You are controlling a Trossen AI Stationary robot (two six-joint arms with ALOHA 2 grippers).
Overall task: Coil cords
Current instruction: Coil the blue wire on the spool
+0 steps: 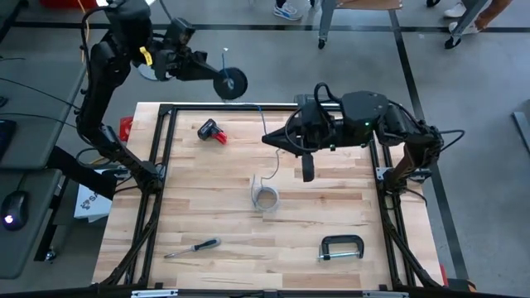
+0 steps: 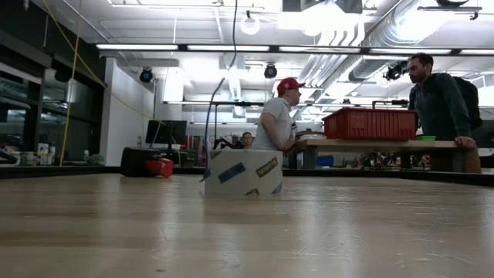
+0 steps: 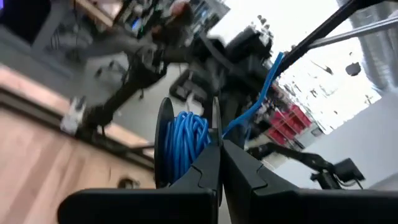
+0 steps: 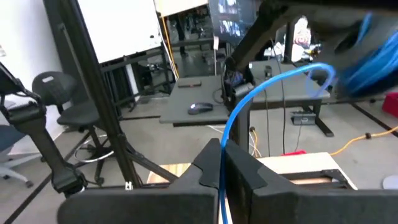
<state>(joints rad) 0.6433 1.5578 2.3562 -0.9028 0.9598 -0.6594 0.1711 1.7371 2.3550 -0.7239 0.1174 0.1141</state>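
A thin blue cord (image 4: 261, 87) runs between my two grippers. Part of it is wound on a black spool (image 3: 183, 146), which my left gripper (image 1: 217, 78) holds shut beyond the table's far edge. My right gripper (image 1: 269, 139) is shut on the cord above the middle of the table, pointing toward the left arm. Below the right gripper the cord (image 2: 218, 100) drops to the table beside a pale roll (image 1: 265, 199). The pale grey cord I cannot make out for sure. My left gripper pinches the rim of one spool flange (image 3: 216, 121) between its two fingers, coming at it level. The spool is lifted clear, standing on edge, and the blue cord (image 3: 249, 109) leaves it right beside the fingertips. My right gripper pinches a single strand of the blue cord (image 4: 224, 142) between its two fingers, level, from the table's right side. The strand arcs up and away toward the spool (image 4: 373, 50), slack rather than taut.
On the wooden table lie a red and black tool (image 1: 213, 131) at the far left, a screwdriver (image 1: 192, 247) at the near left and a black C-clamp (image 1: 341, 247) at the near right. A black frame (image 1: 161, 165) borders the table. People stand in the room beyond.
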